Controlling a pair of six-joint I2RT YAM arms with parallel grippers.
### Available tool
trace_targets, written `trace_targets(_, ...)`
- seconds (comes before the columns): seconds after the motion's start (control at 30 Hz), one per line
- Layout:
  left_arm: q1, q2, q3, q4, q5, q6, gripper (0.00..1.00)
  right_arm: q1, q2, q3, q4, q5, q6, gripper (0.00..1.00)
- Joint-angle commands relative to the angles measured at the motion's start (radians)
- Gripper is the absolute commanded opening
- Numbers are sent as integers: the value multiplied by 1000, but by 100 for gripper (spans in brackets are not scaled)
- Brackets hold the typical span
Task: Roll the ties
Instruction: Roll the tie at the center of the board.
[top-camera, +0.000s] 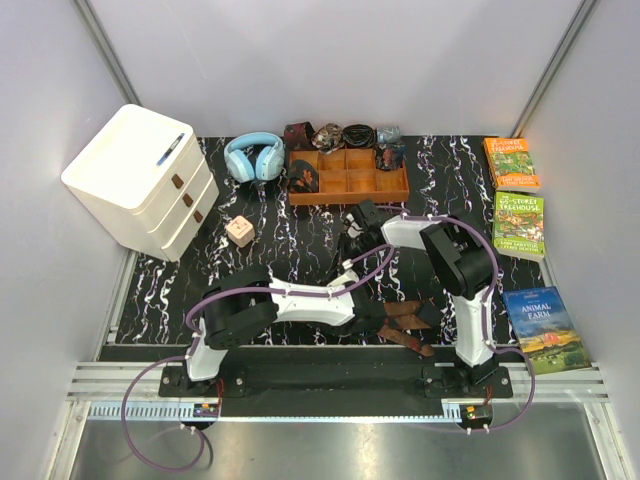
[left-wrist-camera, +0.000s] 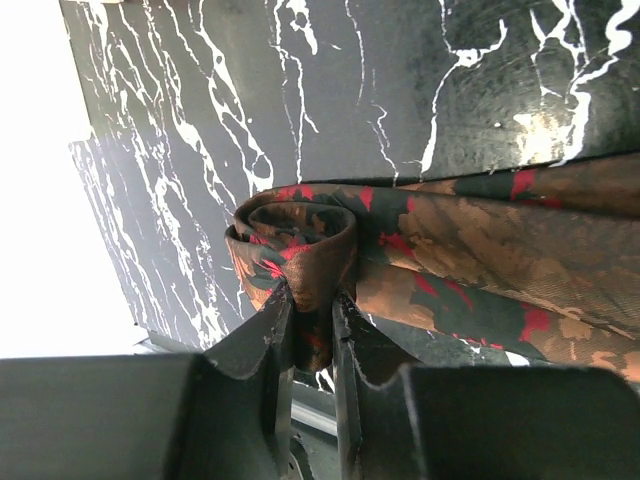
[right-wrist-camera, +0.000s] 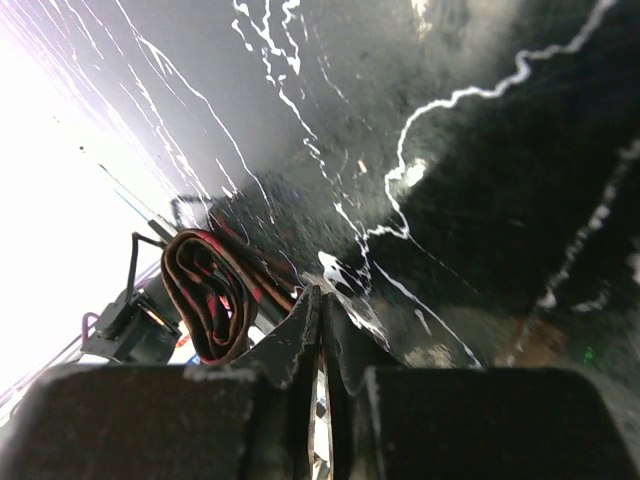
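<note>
A dark brown tie (top-camera: 408, 322) with a reddish-tan pattern lies on the black marbled mat near the front edge. Its left end is wound into a small roll (left-wrist-camera: 298, 240). My left gripper (left-wrist-camera: 312, 300) is shut on that roll, pinching its fabric between both fingers; it also shows from above as the left gripper (top-camera: 372, 314). The loose length (left-wrist-camera: 480, 250) runs off to the right. My right gripper (right-wrist-camera: 322, 300) is shut with nothing in it, above the mat near the tray as the right gripper (top-camera: 353, 228). A rolled tie end (right-wrist-camera: 205, 295) shows left of its fingers.
An orange-brown wooden tray (top-camera: 348, 196) with compartments stands at the back, with rolled items in and behind it. A white drawer unit (top-camera: 140, 180), blue headphones (top-camera: 253, 157) and a small wooden cube (top-camera: 239, 231) are on the left. Three books (top-camera: 518, 225) lie along the right.
</note>
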Motion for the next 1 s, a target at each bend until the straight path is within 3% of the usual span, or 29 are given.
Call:
trace_targets(0.0,-4,1,27,40,36,31,18,-13,-67,41,-63,23,-57,9)
trace_targets(0.2,-5,-31,30,78,89,84,36,-28,-93,46,-92,41,-76,9)
trace_targets(0.37,-4,-82,42,131,154,156,59,-30,-111,60,-115,51,-84,9)
trace_targets(0.47,-2,-123,65,140,197,181,64,-30,-119,69,-121,52,-85,9)
trace_targets(0.6,7,-192,96,139,241,195,66,-28,-117,90,-138,52,-91,9)
trace_targets(0.73,56,-303,93,140,309,166,56,-25,-116,113,-168,69,-103,10)
trace_targets(0.97,220,-623,-144,216,418,110,51,31,-176,163,-265,193,-130,9)
